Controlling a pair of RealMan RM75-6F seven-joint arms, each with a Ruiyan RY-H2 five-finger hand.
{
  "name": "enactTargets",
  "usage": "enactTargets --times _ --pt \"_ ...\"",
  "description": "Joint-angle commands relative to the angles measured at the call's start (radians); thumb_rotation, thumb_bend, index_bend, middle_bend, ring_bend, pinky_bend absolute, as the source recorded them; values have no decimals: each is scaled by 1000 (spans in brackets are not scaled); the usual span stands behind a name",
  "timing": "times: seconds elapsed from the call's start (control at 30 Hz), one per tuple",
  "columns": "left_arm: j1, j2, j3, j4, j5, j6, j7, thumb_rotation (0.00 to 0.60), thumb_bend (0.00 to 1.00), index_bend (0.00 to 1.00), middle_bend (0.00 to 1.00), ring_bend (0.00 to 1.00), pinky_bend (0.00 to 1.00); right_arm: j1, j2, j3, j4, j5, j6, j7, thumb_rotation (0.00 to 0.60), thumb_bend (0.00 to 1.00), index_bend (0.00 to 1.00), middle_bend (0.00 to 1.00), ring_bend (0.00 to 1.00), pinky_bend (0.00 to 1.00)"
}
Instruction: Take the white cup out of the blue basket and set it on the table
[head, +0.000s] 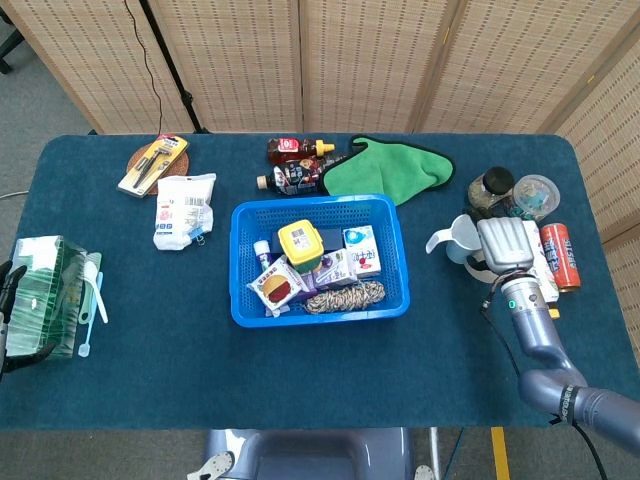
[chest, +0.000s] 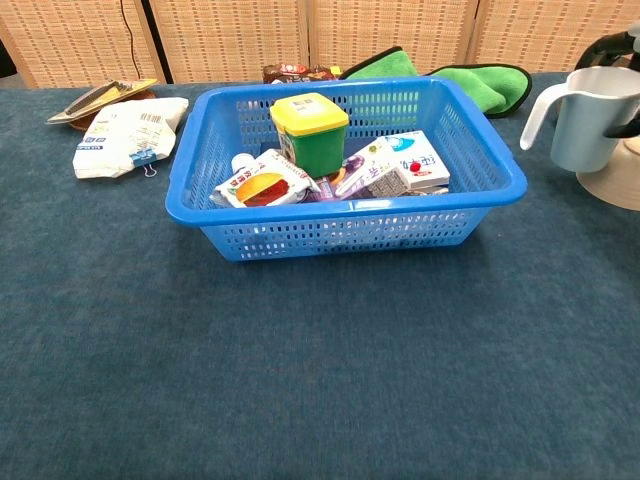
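My right hand grips the white cup to the right of the blue basket, with the cup's handle pointing toward the basket. In the chest view the white cup hangs upright at the far right, clear of the blue basket and just in front of a pale bowl. I cannot tell whether its base touches the table. The basket holds a green tub with a yellow lid, cartons and a snack packet. My left hand shows only at the left edge of the head view.
Behind the right hand stand a dark-lidded jar and a clear-lidded tub, and to its right a red can. A green cloth and bottles lie behind the basket. A white packet and a green box are at the left.
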Motion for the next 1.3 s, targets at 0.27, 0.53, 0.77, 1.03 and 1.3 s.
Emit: enactTargets --times 0.27,0.53,0.77,1.03,1.3 --pt "2 1 0 0 1 3 -4 600 0 0 0 0 0 -10 -40 -9 53 -21 -17 27 600 646 499 466 403 502" --pt "2 1 1 -1 0 3 -3 600 0 0 0 0 0 -21 -51 -12 54 -56 -15 55 600 608 353 296 256 482" --pt "3 2 2 0 3 4 -7 600 0 0 0 0 0 -30 -41 -19 50 -77 -26 74 600 602 208 97 66 325" --pt "5 0 4 -1 7 7 -1 600 0 0 0 0 0 -53 -10 -29 17 -110 -16 98 600 599 64 0 0 107" --pt "5 -1 6 -2 11 7 1 600 0 0 0 0 0 -71 21 -35 -24 -113 -22 101 600 600 7 0 0 56"
